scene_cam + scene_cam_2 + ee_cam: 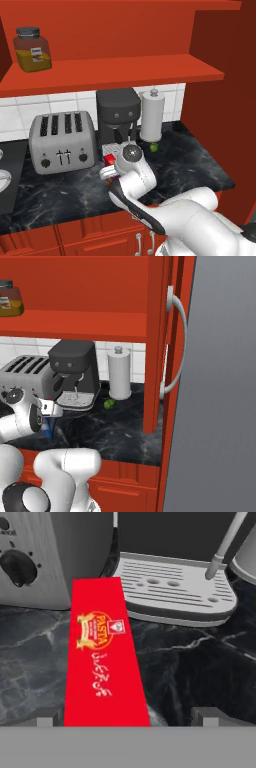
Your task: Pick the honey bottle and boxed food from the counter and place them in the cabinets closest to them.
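Cabinet: your honey jar stands on its open red shelf, above the appliances.
Counter: black marble, crowded at the back.
Toaster: just left of the pasta box.
Coffee machine: its drip tray sits right behind the box.
Paper-towel roll: right of the machine, a lime at its foot.
Pasta box: on the counter, between your fingertips.
Gripper: jaws spread wide, one each side of the box, not pinching.
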Robot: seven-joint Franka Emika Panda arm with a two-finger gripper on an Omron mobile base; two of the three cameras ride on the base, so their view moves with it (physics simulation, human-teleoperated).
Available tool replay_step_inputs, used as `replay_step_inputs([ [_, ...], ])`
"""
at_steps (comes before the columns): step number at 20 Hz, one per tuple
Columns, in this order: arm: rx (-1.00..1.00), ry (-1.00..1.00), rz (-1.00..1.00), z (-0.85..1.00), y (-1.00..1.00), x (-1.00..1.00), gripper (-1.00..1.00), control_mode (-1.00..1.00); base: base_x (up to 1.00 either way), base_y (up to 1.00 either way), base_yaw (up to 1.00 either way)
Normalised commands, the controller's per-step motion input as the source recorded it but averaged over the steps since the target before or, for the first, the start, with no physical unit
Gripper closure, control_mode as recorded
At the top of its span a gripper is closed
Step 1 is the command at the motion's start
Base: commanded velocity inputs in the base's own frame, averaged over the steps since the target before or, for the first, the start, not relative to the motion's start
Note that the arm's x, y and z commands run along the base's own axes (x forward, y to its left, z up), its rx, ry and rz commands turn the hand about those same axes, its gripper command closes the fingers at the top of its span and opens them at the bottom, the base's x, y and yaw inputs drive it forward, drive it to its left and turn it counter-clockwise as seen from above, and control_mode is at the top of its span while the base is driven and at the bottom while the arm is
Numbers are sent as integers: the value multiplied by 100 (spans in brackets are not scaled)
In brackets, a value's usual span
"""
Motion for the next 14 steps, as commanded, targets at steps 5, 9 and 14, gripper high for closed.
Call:
replay_step_inputs([
  [5, 0, 0, 0, -33, 17, 21, 100, -100, 0, 0, 0],
  [9, 0, 0, 0, -17, 10, 8, 100, -100, 0, 0, 0],
  [14, 0, 0, 0, 0, 0, 0, 100, -100, 0, 0, 0],
])
